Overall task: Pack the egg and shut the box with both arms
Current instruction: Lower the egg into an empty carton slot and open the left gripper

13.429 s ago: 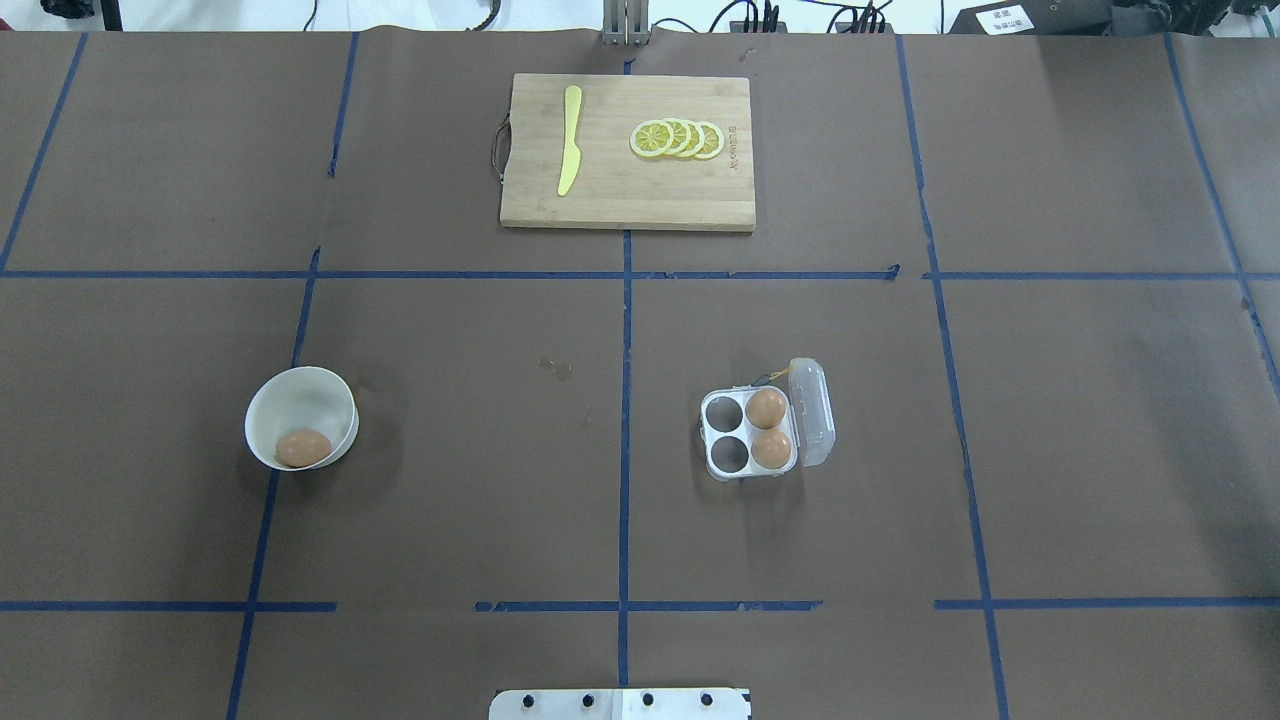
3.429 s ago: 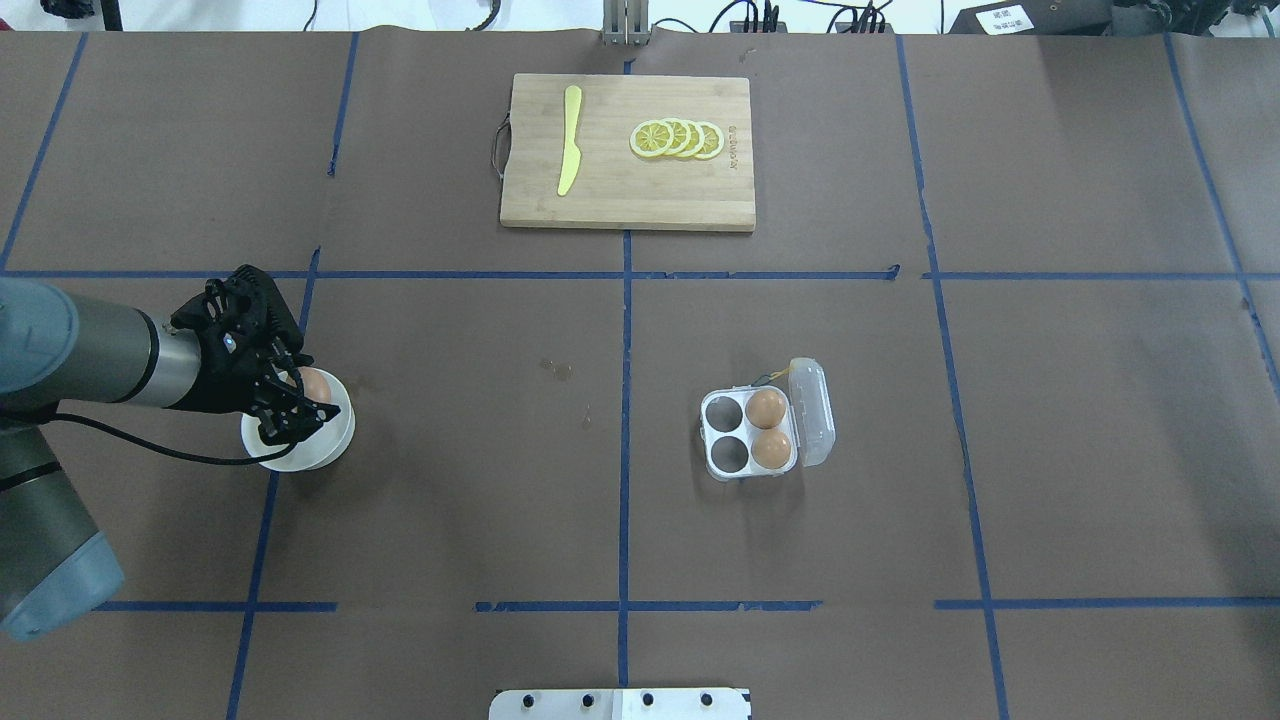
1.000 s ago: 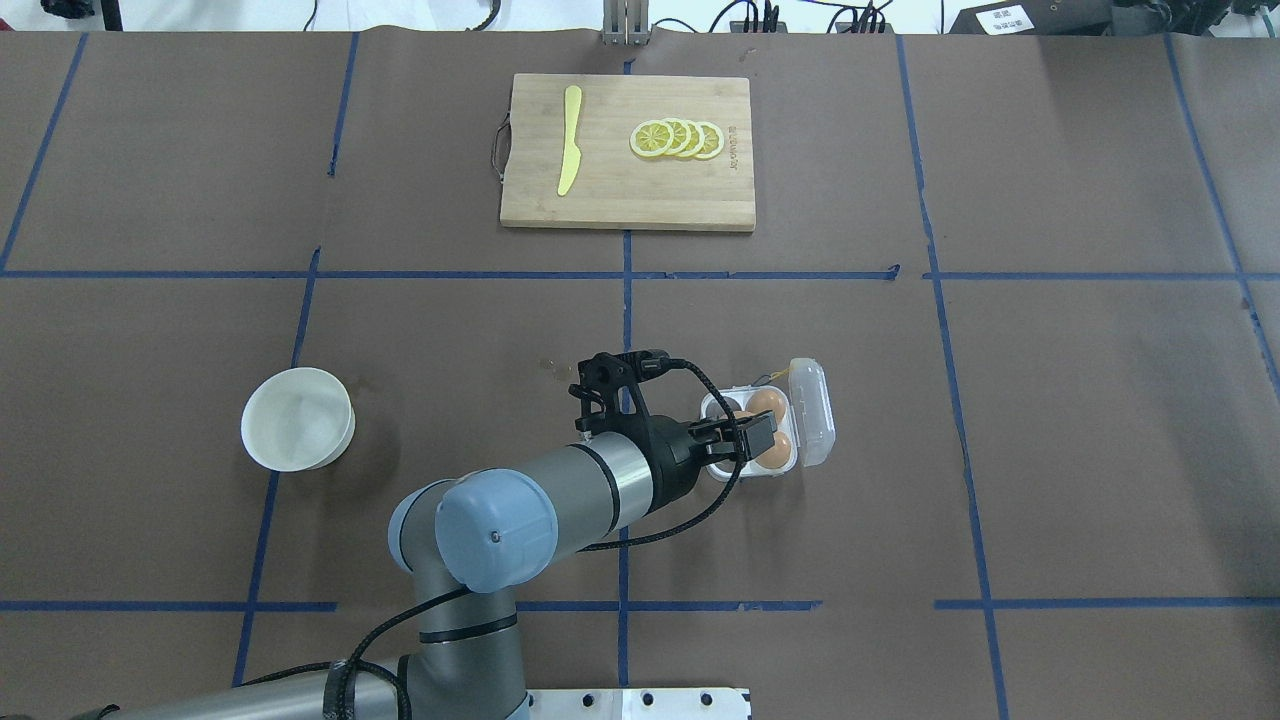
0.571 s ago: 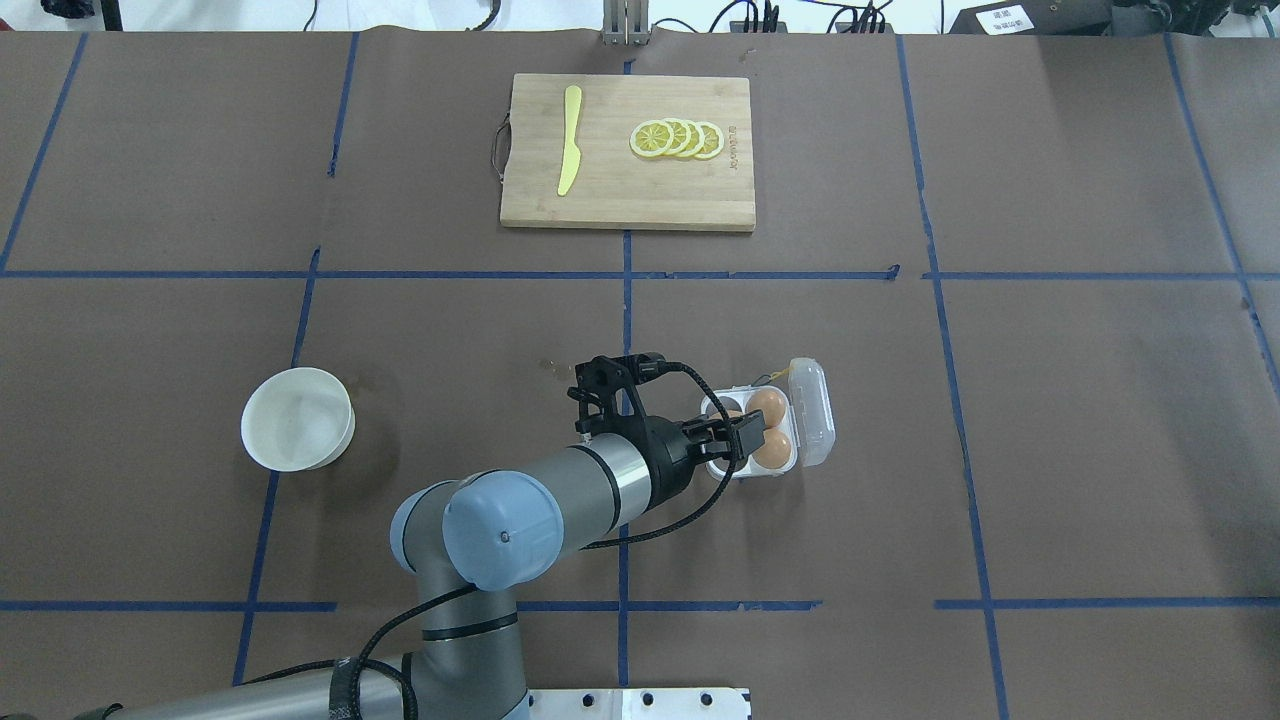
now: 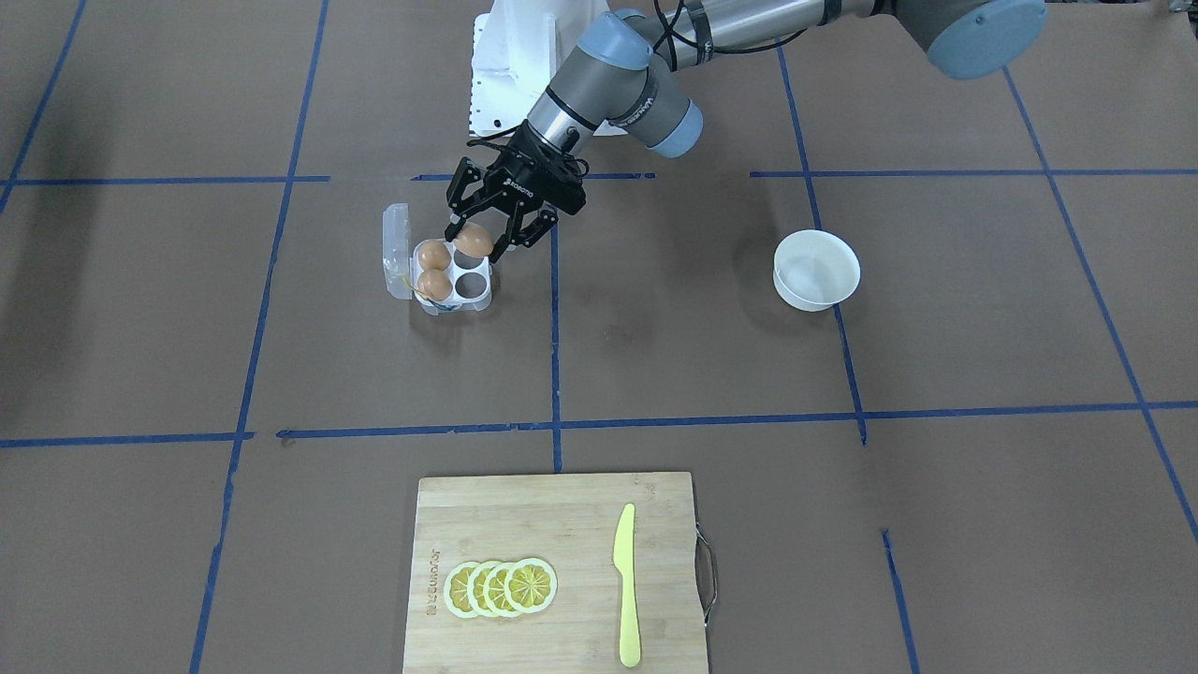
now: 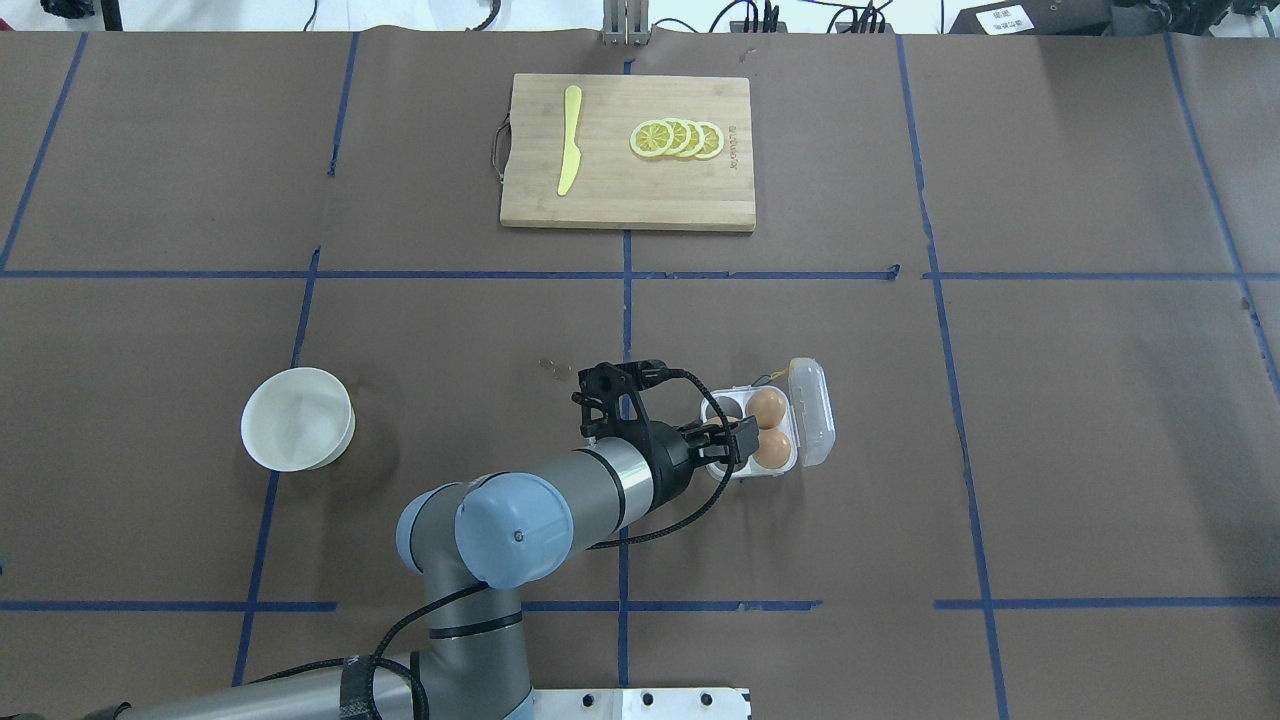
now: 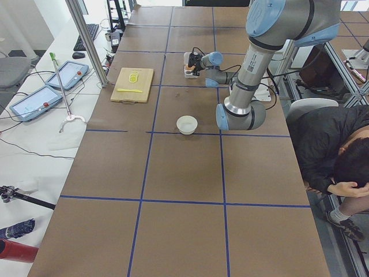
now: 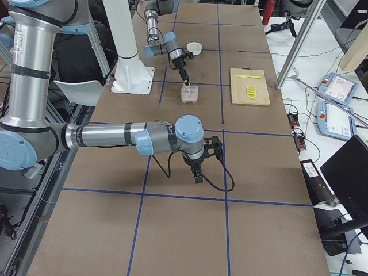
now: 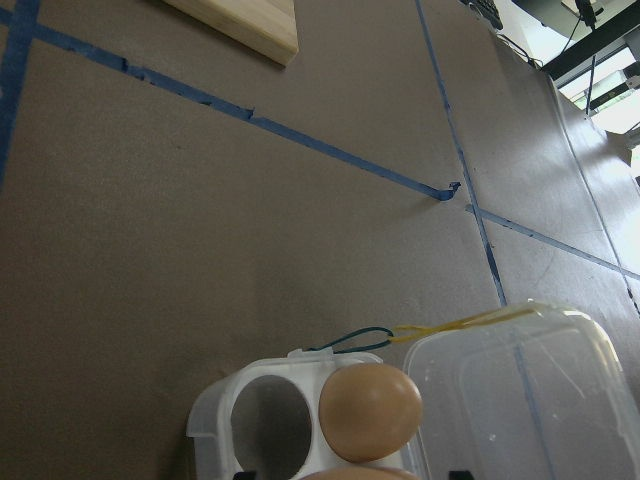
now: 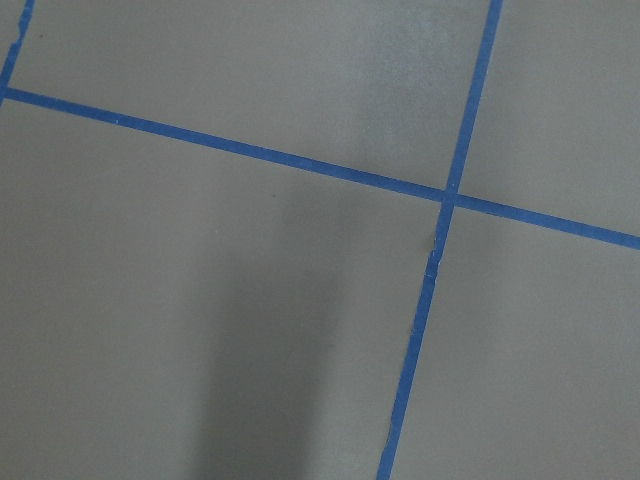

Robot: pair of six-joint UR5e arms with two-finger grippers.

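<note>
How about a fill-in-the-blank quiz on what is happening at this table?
1. The left pincer holds an ____ over the box.
2. ____ other eggs sit in the box.
3. The box's lid stands ____.
4. The board carries ____ lemon slices and a knife.
Missing: egg; two; open; four.

The table [image 6: 1050,420] is brown with a grid of blue tape lines [image 6: 626,330], the left arm [image 6: 600,485] grey with pale blue caps [image 6: 510,528], its hand [image 5: 475,245] black, the egg [image 5: 474,240] orange-brown, the box [image 5: 473,277] clear with a yellow string [image 9: 460,322], the bowl [image 5: 814,298] white, the board [image 5: 571,524] pale wood, its knife [image 5: 625,585] and lemon slices [image 5: 501,587] yellow.
</note>
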